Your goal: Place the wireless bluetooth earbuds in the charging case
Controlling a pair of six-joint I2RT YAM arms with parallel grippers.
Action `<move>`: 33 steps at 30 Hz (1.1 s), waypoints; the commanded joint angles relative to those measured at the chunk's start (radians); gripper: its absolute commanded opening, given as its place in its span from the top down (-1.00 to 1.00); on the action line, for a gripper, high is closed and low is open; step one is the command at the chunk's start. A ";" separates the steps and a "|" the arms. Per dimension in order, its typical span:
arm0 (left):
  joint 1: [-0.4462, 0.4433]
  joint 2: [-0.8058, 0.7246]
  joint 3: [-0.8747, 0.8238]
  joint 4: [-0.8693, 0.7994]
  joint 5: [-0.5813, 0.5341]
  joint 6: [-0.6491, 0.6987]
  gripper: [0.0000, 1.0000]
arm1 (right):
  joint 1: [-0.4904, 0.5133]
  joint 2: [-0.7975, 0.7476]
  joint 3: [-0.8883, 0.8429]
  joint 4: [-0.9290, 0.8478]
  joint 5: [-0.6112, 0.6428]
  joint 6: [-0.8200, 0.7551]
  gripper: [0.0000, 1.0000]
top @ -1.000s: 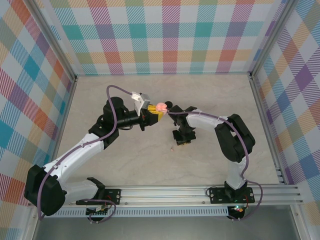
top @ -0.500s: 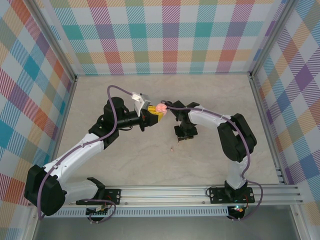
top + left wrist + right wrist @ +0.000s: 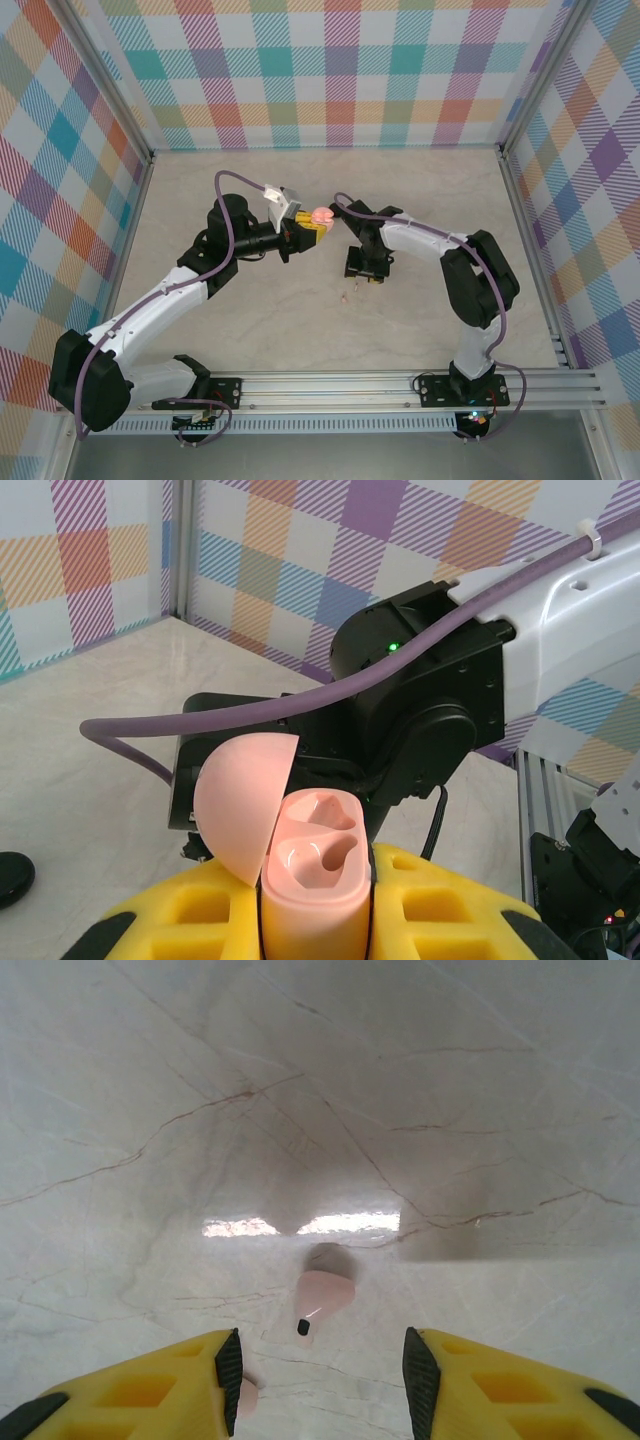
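left wrist: lid-up pink case (image 3: 315,880), wells empty, tight in l gripper (image 3: 315,925); r gripper (image 3: 320,1360) wide over earbud (image 3: 322,1295)

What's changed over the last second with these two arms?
The right gripper opened its jaws and edged slightly farther out, hovering above a pink earbud lying on the table. The left gripper stayed shut on the open pink charging case.

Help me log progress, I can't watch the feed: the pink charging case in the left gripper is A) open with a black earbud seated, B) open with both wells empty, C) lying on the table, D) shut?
B: the left gripper clamps the pink charging case, lid open, both wells bare; a pink earbud lies on the table.
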 commanded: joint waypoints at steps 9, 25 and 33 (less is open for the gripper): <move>-0.015 -0.016 0.015 0.013 0.007 0.015 0.77 | 0.017 0.071 -0.002 0.023 0.000 0.132 0.15; -0.016 -0.022 0.009 0.007 0.000 0.016 0.77 | 0.025 0.127 0.024 0.014 0.002 0.117 0.29; -0.016 -0.027 0.008 0.003 -0.001 0.020 0.77 | 0.025 0.165 0.042 0.007 0.020 0.081 0.37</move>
